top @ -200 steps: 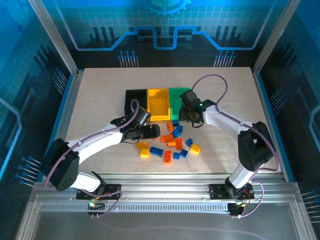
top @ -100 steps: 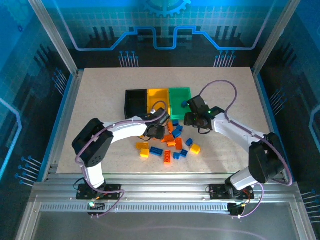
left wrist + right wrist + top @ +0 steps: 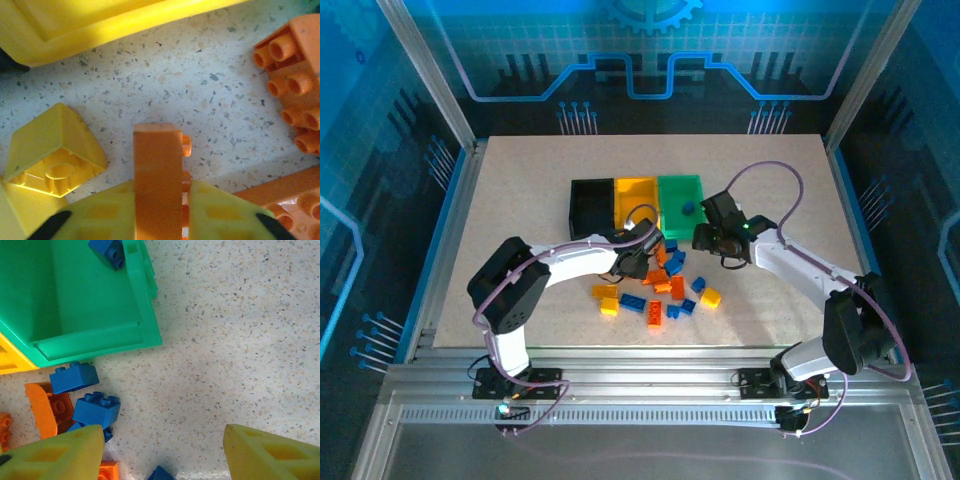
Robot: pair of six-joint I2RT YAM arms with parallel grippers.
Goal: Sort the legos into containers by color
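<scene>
Orange lego, blue lego — black bin, yellow bin, green bin

Left gripper is clamped tight; right gripper stands spread.

Top view: high at the near edge, looking down on the whole table. Wrist views: very close, facing downward. Left takes the yellow bin, right the green bin; both shared with top.

You had three bins in a row in the middle of the table, walls touching: the left bin, the middle bin, the right bin. One brick lay inside the right bin (close by its right wall). The loose bricks lay scattered on the table just before the middle and right bins.
</scene>
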